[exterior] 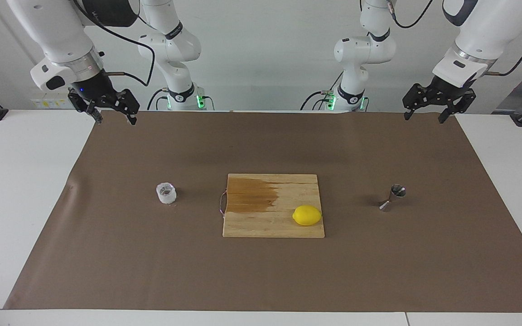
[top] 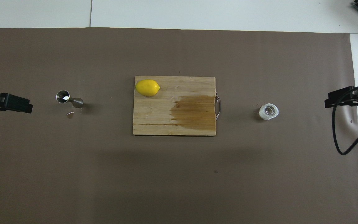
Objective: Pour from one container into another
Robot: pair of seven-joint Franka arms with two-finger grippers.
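Note:
The small frosty glass cup [exterior: 166, 193] [top: 268, 112] stands upright on the brown mat, toward the right arm's end of the table. The steel hourglass jigger [exterior: 393, 197] [top: 68, 99] stands upright toward the left arm's end. My right gripper [exterior: 116, 120] hangs open and holds nothing, up over the mat's end on its own side, well away from the cup. My left gripper [exterior: 424, 118] is likewise open with nothing in it, over the mat's other end, well clear of the jigger.
A wooden cutting board [exterior: 261, 222] [top: 154, 121] with a dark wet patch lies between cup and jigger. A yellow lemon [exterior: 306, 215] [top: 147, 87] rests on its corner. A small shiny spot [top: 70, 115] lies on the mat beside the jigger.

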